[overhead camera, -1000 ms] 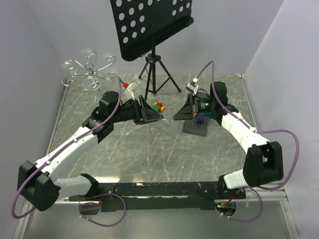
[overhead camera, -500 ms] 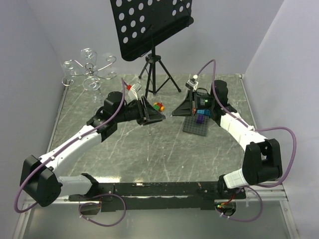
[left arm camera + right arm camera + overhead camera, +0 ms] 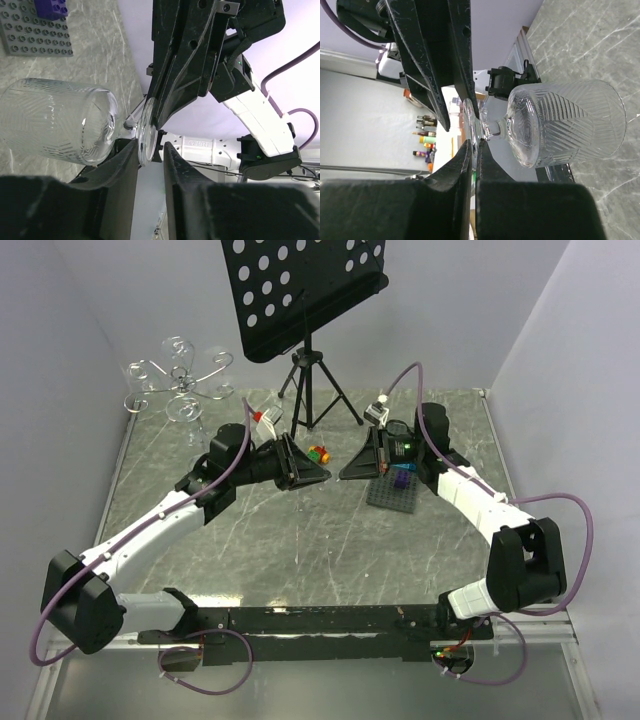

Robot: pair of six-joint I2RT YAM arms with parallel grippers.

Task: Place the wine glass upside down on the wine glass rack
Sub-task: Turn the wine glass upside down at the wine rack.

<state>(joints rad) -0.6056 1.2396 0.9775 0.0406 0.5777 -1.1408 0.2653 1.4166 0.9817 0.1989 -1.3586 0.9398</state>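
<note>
The wine glass (image 3: 60,127) is clear with a ribbed bowl and hangs sideways above the table between my two grippers; it also shows in the right wrist view (image 3: 565,125). My right gripper (image 3: 474,147) is shut on the edge of the glass's round foot (image 3: 470,117). My left gripper (image 3: 150,147) is open, its fingers standing either side of the same foot (image 3: 146,131) with a gap. In the top view the left gripper (image 3: 318,476) and right gripper (image 3: 350,470) meet tip to tip at mid table. The chrome wine glass rack (image 3: 180,390) stands at the far left corner.
A black music stand (image 3: 300,300) on a tripod stands at the back middle. A grey baseplate (image 3: 395,495) with a purple brick lies under the right arm, and shows in the left wrist view (image 3: 35,32). Small coloured bricks (image 3: 320,453) lie behind the grippers.
Both grippers have closed in on each other: the left moved right, then the right moved left until their tips meet around the glass foot.
</note>
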